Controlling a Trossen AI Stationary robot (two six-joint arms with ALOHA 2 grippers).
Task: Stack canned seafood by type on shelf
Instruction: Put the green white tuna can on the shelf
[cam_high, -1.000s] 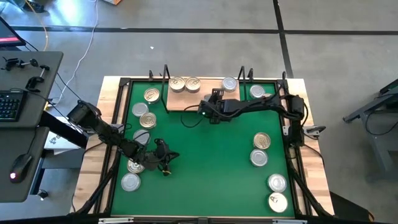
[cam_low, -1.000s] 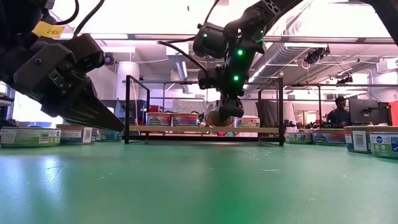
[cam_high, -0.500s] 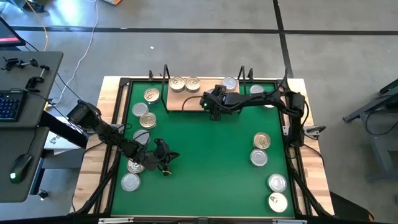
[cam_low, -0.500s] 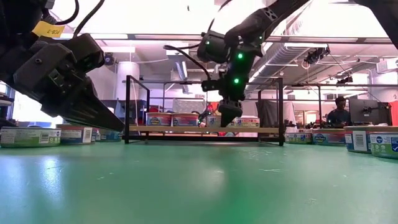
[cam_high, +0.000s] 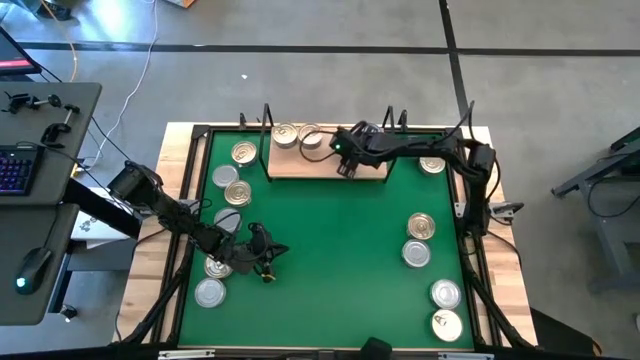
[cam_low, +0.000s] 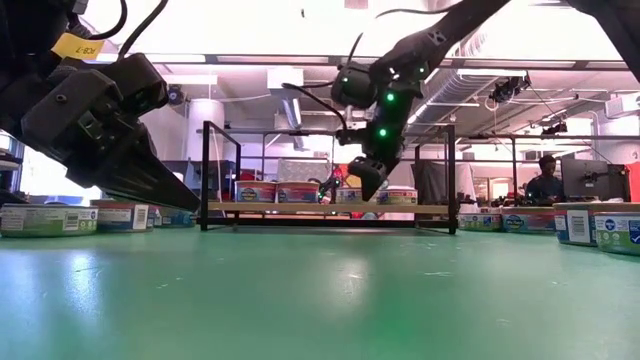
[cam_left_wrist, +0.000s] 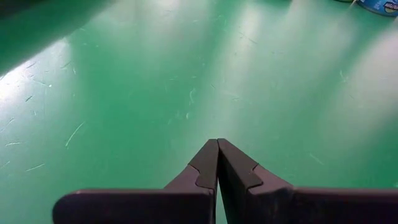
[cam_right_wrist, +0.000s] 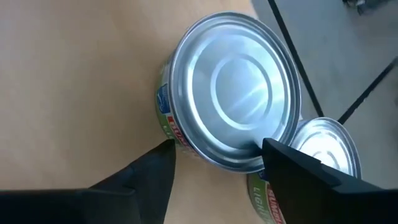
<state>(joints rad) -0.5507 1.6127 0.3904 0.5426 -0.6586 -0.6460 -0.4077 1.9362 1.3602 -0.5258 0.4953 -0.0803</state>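
A: High view first: where does the right gripper (cam_high: 343, 160) sit?

B: Over the shelf (cam_high: 300, 162), the light wood board at the far side of the green mat (cam_high: 330, 250). Its arm reaches in from the right.

A: Fingers?

B: Spread apart. In the right wrist view they stand either side of a silver-lidded tin (cam_right_wrist: 235, 92) without clearly clamping it. That tin rests on the wood, touching a second silver tin (cam_right_wrist: 323, 149) beside it.

A: What else is on the board?

B: Two tins (cam_high: 296, 135) side by side at its far left end.

A: And the left gripper (cam_high: 266, 268)?

B: Near left part of the mat, low over the green. The left wrist view shows its fingers (cam_left_wrist: 205, 163) pressed together, nothing between them.

A: Loose tins?

B: A left group (cam_high: 236, 172) runs from beside the shelf down toward the near left corner. A right group (cam_high: 420, 228) lies on the right, reaching the near right corner. One more tin (cam_high: 432, 163) sits far right, beside the arm.
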